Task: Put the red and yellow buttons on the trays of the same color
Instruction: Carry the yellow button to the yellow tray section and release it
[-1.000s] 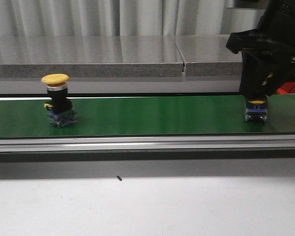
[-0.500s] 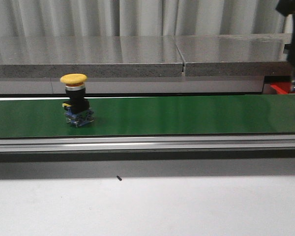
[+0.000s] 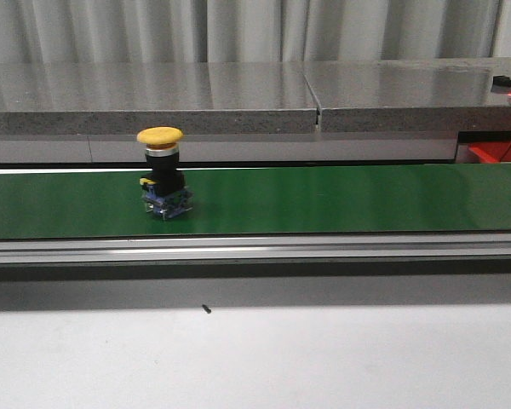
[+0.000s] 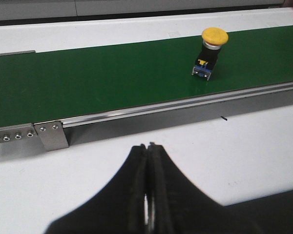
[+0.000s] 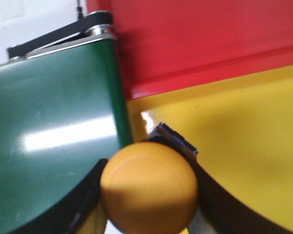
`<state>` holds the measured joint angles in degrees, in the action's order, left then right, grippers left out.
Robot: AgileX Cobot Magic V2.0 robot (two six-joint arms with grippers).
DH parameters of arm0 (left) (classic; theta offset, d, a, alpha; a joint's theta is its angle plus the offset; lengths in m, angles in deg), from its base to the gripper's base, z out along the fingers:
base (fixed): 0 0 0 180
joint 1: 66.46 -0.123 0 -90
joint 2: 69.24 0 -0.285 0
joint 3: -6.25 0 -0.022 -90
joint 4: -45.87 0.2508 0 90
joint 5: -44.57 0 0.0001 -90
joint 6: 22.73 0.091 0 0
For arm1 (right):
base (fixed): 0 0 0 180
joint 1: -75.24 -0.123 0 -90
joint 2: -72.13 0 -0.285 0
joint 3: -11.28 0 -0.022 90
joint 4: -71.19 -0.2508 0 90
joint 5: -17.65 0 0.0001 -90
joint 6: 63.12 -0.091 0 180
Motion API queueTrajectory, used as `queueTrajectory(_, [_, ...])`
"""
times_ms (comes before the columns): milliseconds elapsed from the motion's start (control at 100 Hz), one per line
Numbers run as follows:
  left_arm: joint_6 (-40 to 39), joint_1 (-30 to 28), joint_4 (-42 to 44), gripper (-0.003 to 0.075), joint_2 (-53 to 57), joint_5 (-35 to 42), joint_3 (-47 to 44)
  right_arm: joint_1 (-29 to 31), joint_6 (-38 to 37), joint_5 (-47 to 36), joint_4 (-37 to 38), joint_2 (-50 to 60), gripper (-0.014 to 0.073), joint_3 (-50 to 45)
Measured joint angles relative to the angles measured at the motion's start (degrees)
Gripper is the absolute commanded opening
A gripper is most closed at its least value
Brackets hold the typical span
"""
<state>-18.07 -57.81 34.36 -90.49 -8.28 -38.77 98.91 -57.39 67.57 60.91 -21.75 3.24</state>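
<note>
One yellow button [image 5: 149,192] sits pinched in the right gripper [image 5: 149,195] above the yellow tray [image 5: 244,141]; left gripper [image 4: 149,195] pressed together.

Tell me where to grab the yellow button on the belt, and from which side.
Grip the black body under the wide yellow cap, coming from the near side with fingers level across the belt. The yellow button stands upright and alone; its cap overhangs the body, so a top-down pinch would likely slip, while the narrower body gives flatter sides.
</note>
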Motion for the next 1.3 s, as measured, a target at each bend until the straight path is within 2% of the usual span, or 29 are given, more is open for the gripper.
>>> queueTrajectory(120, [0.00,0.00,0.00,-0.0020,0.00,0.00,0.00,2.67,-0.54,-2.88,-1.92,-0.12,0.0179,-3.08])
queueTrajectory(350, [0.00,0.00,-0.03,-0.0020,0.00,0.00,0.00,2.66,-0.86,-10.05,-5.52,-3.02,0.0179,-8.78])
queueTrajectory(780, [0.00,0.00,-0.03,-0.0020,0.00,-0.04,0.00,2.66,-0.86,-14.81,-8.30,-9.88,0.0188,-9.40])
queueTrajectory(850, [0.00,0.00,-0.03,-0.0020,0.00,-0.04,0.00,2.66,-0.86,-15.15,-8.30,-10.13,0.0249,-9.40])
queueTrajectory(950, [0.00,0.00,-0.03,-0.0020,0.00,-0.04,0.00,2.66,-0.54,-15.28,-8.30,-10.13,0.0435,-9.40])
queueTrajectory(1050, [0.00,0.00,-0.03,-0.0020,0.00,-0.04,0.00,2.66,-0.22,-15.50,-8.18,-10.13,0.0563,-9.40])
queueTrajectory(1100, [0.00,0.00,-0.03,-0.0020,0.00,-0.04,0.00,2.66,-0.22,-15.50,-8.18,-10.13,0.0583,-9.40])
queueTrajectory(1300, [0.00,0.00,-0.03,-0.0020,0.00,-0.04,0.00,2.66,-0.18,-15.44,-8.18,-10.13,0.0570,-9.40])
